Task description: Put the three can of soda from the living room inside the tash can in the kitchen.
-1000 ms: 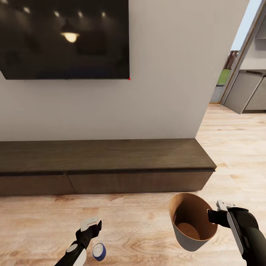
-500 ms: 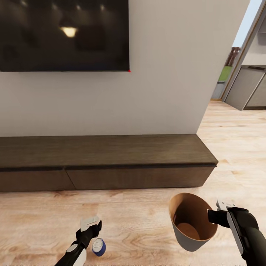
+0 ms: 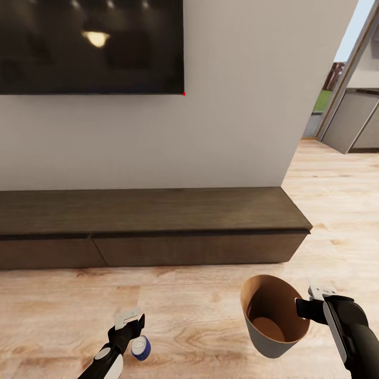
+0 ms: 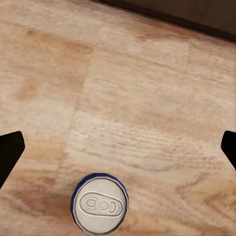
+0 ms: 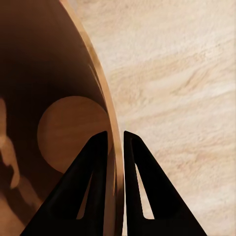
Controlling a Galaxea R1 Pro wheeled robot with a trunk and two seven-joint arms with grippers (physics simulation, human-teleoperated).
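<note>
A blue can of soda (image 3: 140, 348) with a grey top stands upright on the light wood floor. My left gripper (image 3: 129, 320) hangs just beside and above it, open. In the left wrist view the can (image 4: 101, 204) sits low between the two widely spread black fingertips (image 4: 10, 152), touching neither. My right gripper (image 3: 310, 308) is shut on the rim of the trash can (image 3: 273, 316), which hangs tilted with its brown inside facing me. In the right wrist view the two fingers (image 5: 96, 162) pinch the bin wall (image 5: 114, 162), and its brown bottom (image 5: 69, 132) looks bare.
A long dark wood cabinet (image 3: 152, 226) runs along the white wall ahead, under a black TV (image 3: 89, 47). At the right an opening shows grey base units (image 3: 358, 126). Wood floor (image 3: 210, 305) lies between me and the cabinet.
The whole picture has shifted upward, so the camera moved. The blue can now sits closer to my left gripper. Both arms and the held trash can keep their places in the view.
</note>
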